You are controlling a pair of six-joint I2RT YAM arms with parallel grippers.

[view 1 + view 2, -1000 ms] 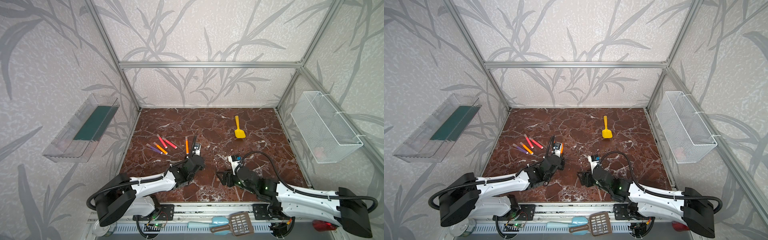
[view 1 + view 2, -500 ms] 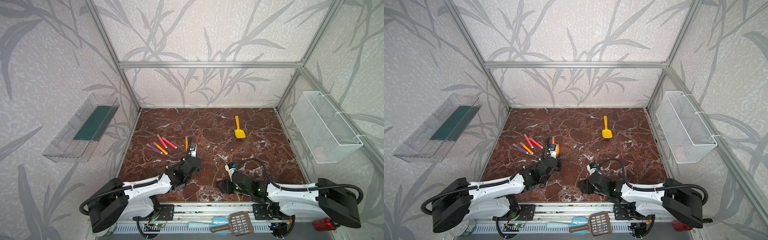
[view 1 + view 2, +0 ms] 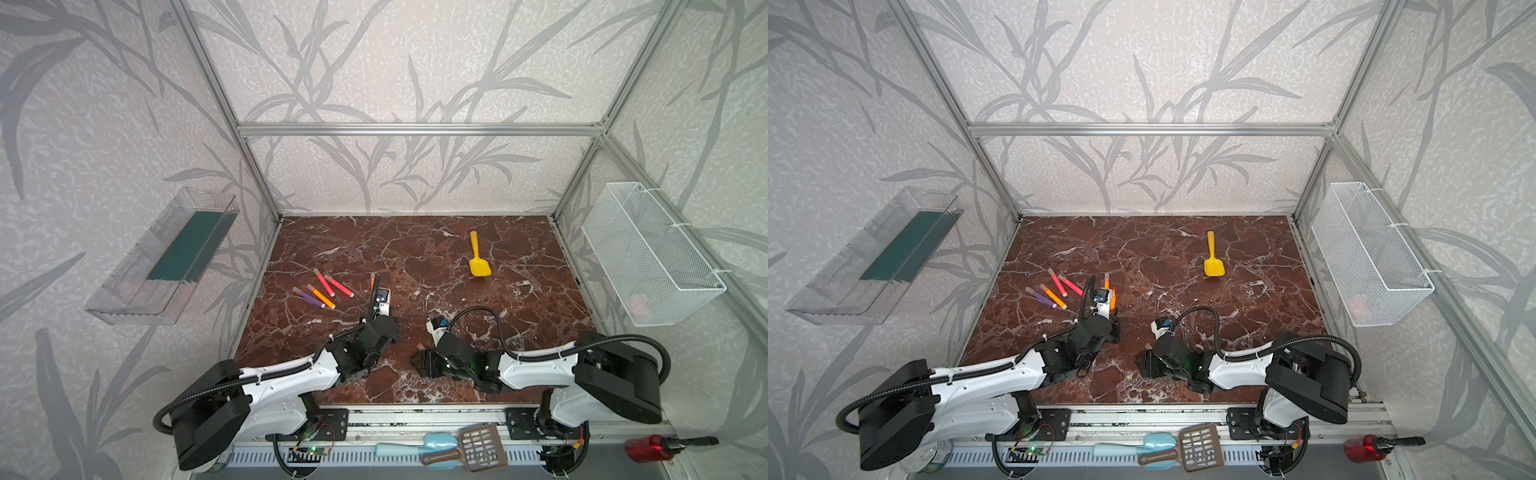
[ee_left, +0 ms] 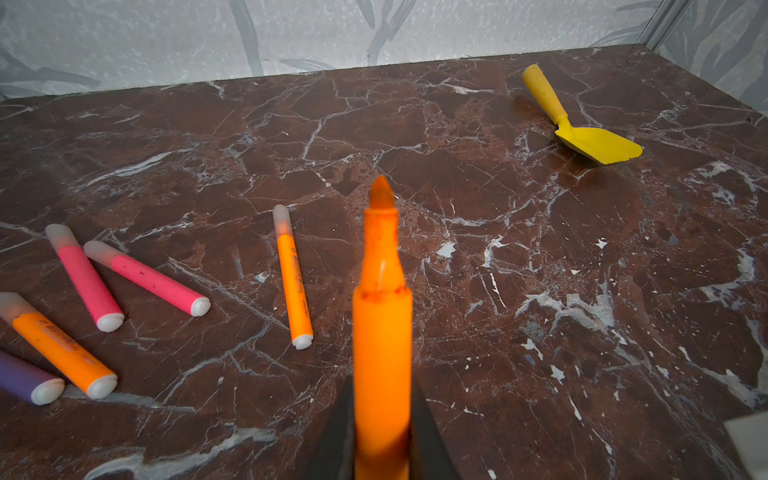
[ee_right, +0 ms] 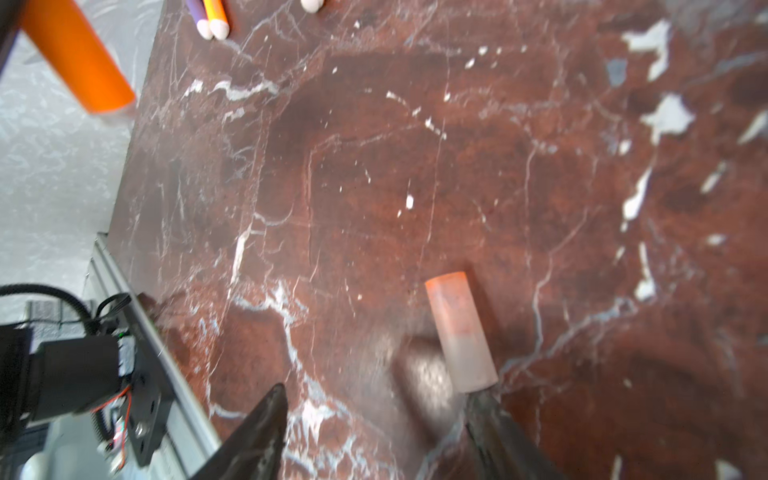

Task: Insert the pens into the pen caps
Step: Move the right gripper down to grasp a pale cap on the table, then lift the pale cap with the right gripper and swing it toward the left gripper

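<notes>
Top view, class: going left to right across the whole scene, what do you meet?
In a top view: clear wall tray, purple pen, held orange pen, loose pen cap, yellow toy shovel, white wire basket.

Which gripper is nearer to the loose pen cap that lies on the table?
Right. The right gripper is open, close beside the pen cap; the left gripper holds an orange pen farther away.

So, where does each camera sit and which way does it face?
Top views: high in front, looking down on the table; left arm, right arm show.
Left wrist: on that left arm, facing the back wall; left fingers clamp an orange pen.
Right wrist: on the right arm, facing down; open right fingers, loose cap.
Shared: both wrist views show that pen.
</notes>
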